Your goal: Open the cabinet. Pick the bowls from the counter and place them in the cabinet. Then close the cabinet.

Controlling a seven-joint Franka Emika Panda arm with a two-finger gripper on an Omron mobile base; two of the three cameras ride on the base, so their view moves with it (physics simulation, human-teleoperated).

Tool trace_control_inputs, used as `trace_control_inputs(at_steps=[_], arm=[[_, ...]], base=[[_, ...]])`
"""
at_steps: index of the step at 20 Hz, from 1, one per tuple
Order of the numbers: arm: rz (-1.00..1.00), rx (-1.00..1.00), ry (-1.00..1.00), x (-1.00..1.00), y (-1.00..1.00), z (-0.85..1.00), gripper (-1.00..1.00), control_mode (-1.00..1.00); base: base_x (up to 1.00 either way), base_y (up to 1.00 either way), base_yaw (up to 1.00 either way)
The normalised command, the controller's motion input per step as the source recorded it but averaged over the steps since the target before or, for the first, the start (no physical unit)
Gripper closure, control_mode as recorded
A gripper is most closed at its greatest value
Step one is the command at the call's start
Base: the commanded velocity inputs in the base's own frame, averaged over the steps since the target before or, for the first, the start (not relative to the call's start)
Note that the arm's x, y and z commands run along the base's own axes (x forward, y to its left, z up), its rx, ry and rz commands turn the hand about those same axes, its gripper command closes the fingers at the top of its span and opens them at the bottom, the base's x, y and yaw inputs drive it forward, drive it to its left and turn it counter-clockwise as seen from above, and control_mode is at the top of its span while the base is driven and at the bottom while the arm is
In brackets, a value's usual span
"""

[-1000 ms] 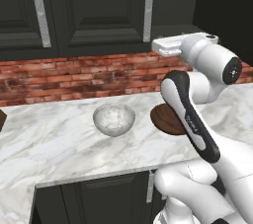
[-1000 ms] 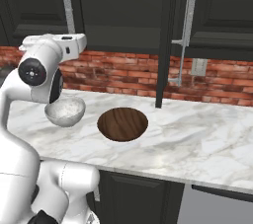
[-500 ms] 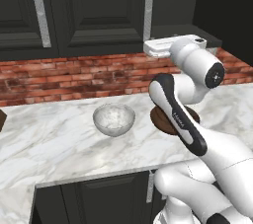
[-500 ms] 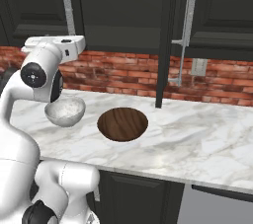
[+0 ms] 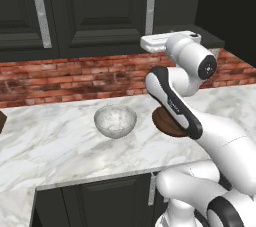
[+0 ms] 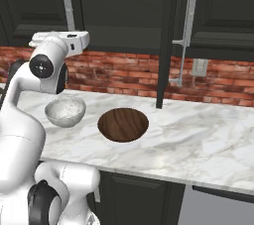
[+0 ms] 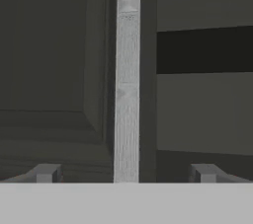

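The cabinet (image 5: pixel 105 16) is black. Its left door is shut, with a silver bar handle (image 5: pixel 150 6). Its right door (image 6: pixel 164 45) stands swung out, edge-on in the right base view. My gripper (image 5: pixel 150 42) (image 6: pixel 82 38) is up at the left door's handle (image 7: pixel 127 90), open. The bar stands ahead of the gap between the fingertips (image 7: pixel 47 172), untouched. On the counter (image 5: pixel 55 146) the marble bowl (image 5: pixel 115 120) (image 6: pixel 65 111) sits left of the wooden bowl (image 6: pixel 123 124) (image 5: pixel 162 120). My arm partly hides the wooden bowl in the left base view.
A red brick wall strip (image 5: pixel 75 78) runs behind the counter. Another handled door (image 5: pixel 41 11) lies further left. The swung-out door's handle (image 6: pixel 186 21) juts over the counter's middle. Dark base cabinets (image 6: pixel 144 199) sit below.
The hand has shifted a little left and closer to the left door's handle. The elbow has swung left a little. The bowls and doors have not moved.
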Motion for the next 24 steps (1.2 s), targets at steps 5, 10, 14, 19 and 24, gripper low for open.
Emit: trace_control_inputs(at_steps=[5, 10, 14, 19, 24], arm=[[0.0, 0.0, -0.04, 0.47, 0.07, -0.03, -1.0, -1.0], [0.0, 0.0, -0.05, 0.26, 0.03, 0.0, -1.0, -1.0], [0.0, 0.0, -0.05, 0.37, 0.02, 0.0, -1.0, -1.0], [0.0, 0.0, 0.0, 0.48, 0.01, 0.0, -1.0, -1.0], [0.0, 0.0, 0.0, 0.43, 0.06, -0.03, -1.0, -1.0]], base=[[0.0, 0.0, 0.0], [0.0, 0.0, 0.0], [0.0, 0.0, 0.0], [0.0, 0.0, 0.0], [0.0, 0.0, 0.0]])
